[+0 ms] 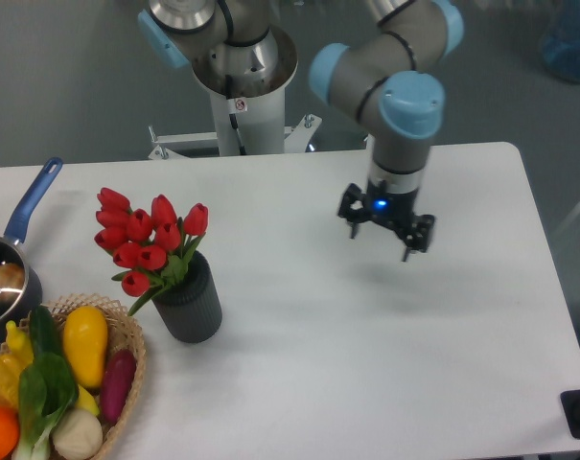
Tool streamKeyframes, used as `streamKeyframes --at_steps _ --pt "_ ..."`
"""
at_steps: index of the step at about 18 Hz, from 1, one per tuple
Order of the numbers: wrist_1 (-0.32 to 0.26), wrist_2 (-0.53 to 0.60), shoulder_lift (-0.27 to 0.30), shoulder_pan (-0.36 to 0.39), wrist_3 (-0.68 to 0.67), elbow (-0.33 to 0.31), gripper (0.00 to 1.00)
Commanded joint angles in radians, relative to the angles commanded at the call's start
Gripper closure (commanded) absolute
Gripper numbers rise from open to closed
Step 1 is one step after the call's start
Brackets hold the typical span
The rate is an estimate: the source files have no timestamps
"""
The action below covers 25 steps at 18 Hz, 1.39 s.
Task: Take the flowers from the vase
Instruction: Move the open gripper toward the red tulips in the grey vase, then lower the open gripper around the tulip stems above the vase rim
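The flowers (144,237), a bunch of red tulip buds with green stems and leaves, stand in the vase (192,302), a short dark grey ribbed cylinder on the left part of the white table. My gripper (381,244) hangs above the table's middle right, well to the right of the flowers and apart from them. Its fingers are spread and hold nothing. A blue light glows on its body.
A blue-handled saucepan (7,268) sits at the left edge. A wicker basket (126,331) with colourful vegetables stands at the front left, close to the vase. The robot's base (242,86) rises behind the table's far edge.
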Motion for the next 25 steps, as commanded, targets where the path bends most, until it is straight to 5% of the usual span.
streamKeyframes --at_steps 4,9,13,25 --pt "0.002 -0.114 0.023 -0.034 0.008 0.000 0.00" --pt "-0.008 -0.350 0.150 -0.031 0.009 -0.043 0.00" --pt "-0.008 -0.433 0.212 -0.040 0.011 -0.081 0.00" --pt "0.023 -0.598 0.140 -0.118 0.048 -0.071 0.00"
